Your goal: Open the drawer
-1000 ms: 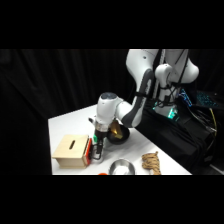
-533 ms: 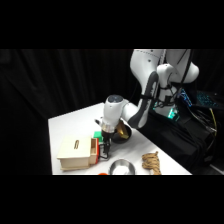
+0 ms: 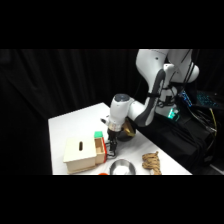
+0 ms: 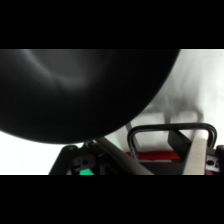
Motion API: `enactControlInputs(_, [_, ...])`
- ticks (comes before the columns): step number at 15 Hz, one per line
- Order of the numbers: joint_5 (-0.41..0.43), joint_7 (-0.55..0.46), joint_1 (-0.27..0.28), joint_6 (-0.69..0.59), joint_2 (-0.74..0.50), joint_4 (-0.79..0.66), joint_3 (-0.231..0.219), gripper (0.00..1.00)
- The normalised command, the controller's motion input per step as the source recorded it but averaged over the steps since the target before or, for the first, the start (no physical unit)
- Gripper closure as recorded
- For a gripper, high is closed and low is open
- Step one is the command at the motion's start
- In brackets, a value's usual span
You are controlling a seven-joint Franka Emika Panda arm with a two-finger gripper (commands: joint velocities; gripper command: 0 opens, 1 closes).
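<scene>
The red-orange drawer front [image 3: 101,148] is seen on the right side of the light wooden box [image 3: 82,153] on the white tabletop [image 3: 75,122]. The gripper [image 3: 113,146] is lowered just beside that front, by its black loop handle [image 4: 170,131]. The gripper is open.

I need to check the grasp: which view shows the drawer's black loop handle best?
The wrist view: the handle fills the lower right as a clear black loop over the red drawer front. In the side view, the gripper covers part of it; only its ends show beside the red front.
</scene>
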Motion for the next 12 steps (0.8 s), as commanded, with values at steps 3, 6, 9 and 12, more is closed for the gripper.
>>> enactControlInputs(3, [0.007, -0.13, 0.189, -0.05, -0.30, -0.36, -0.115, 0.00])
enactControlInputs(6, [-0.016, -0.19, 0.052, -0.14, -0.28, -0.30, -0.034, 0.00])
enactControlInputs(9, [-0.064, -0.18, 0.008, -0.18, -0.25, -0.26, -0.036, 0.00])
enactControlInputs(12, [-0.125, -0.12, 0.027, -0.18, -0.25, -0.26, -0.070, 0.00])
